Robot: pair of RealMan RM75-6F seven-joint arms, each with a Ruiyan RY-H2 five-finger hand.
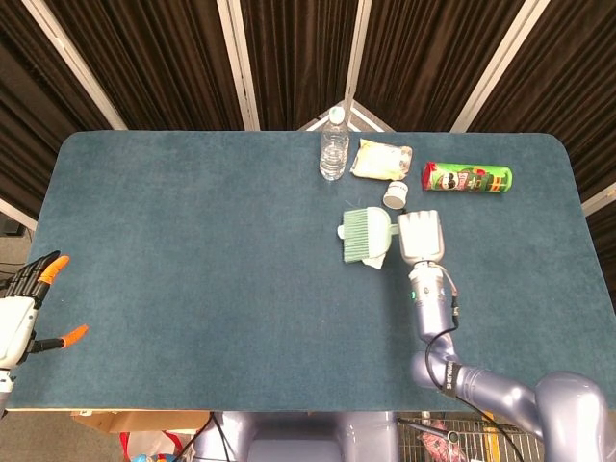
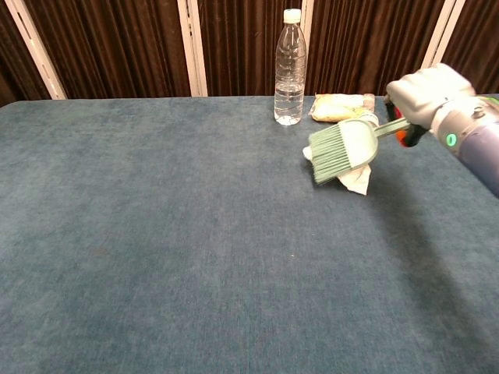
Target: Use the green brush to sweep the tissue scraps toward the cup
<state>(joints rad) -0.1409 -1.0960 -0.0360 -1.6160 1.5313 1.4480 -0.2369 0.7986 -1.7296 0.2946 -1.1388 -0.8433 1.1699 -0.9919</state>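
Your right hand [image 1: 420, 237] grips the slim handle of the green brush [image 1: 367, 234], its pale shell-like back facing up in the head view and dark fingers with orange tips curled around the handle in the chest view [image 2: 421, 95]. The brush has a smooth, rounded plastic head and a fan of fine mint-green bristles [image 2: 332, 153] pointing toward the left side of the worktop [image 1: 192, 250], which is covered in a teal, carpet-like fabric with rounded corners. The brush hangs tilted over the tissue scraps [image 2: 356, 178], crumpled white paper showing just below the bristles and lying on the fabric; in the head view a scrap [image 1: 376, 260] peeks out beside the brush head. The cup [image 1: 395, 194], a small white paper one on its side, lies near the brush, just beyond your right hand.

Along the far edge stand a clear ribbed plastic bottle [image 1: 333, 146] with a white cap, upright, then a crinkled yellowish packet [image 1: 379, 159], then a green cylindrical chip can [image 1: 468, 178] lying on its side.

Your left hand [image 1: 23, 310] sits off the near left corner, fingers spread, holding nothing.
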